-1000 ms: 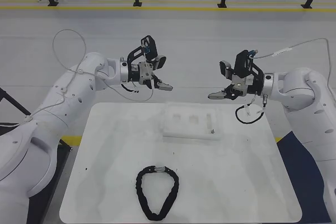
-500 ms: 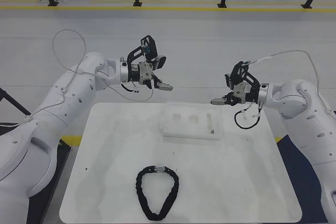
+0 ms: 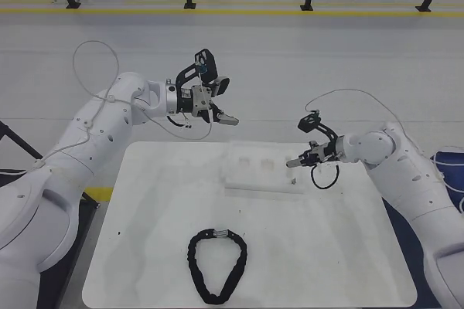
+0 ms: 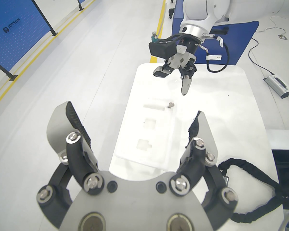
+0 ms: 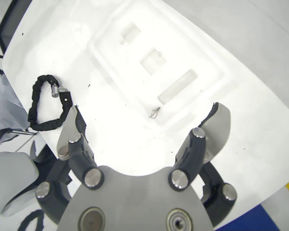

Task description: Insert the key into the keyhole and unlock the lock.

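Note:
A small metal key [image 5: 154, 113] lies on the white foam tray [image 3: 247, 179] near its right end, and in the top view the key [image 3: 294, 182] is a tiny dark speck. The black chain lock [image 3: 216, 264] forms a loop on the table's near middle, with its silver cylinder [image 5: 54, 90] at the loop's top. My right gripper [image 3: 298, 163] hangs open well above the tray's right end, not yet close to the key, and holds nothing. My left gripper [image 3: 223, 116] hangs open and empty above the table's far edge, left of the tray.
The foam tray has three empty recesses [image 5: 153, 61]. The white table [image 3: 348, 247] has bare room on both sides of the chain. A blue cabinet [image 4: 216, 41] stands beyond the right arm, off the table.
The right arm has swung in and down from beyond the table's far right edge, bringing its gripper over the tray's right end. The left arm has not moved.

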Robot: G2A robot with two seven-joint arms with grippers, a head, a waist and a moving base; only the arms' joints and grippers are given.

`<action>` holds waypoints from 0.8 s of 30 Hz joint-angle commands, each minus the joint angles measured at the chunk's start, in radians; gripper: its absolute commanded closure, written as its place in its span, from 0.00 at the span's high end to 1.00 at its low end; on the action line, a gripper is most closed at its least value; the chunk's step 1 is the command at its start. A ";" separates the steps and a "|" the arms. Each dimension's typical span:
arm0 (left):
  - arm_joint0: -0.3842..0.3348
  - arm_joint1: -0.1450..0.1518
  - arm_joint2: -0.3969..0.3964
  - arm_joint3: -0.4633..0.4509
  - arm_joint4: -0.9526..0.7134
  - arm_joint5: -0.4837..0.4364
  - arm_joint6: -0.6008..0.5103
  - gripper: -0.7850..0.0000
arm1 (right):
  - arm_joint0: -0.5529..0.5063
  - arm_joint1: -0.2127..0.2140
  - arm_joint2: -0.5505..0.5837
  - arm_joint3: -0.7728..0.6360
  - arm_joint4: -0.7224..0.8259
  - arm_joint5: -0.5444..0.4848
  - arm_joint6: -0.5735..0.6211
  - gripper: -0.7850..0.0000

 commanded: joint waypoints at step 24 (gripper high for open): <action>0.000 0.000 0.000 0.000 0.000 0.000 0.000 1.00 | 0.036 -0.121 -0.087 0.264 0.135 0.175 -0.010 1.00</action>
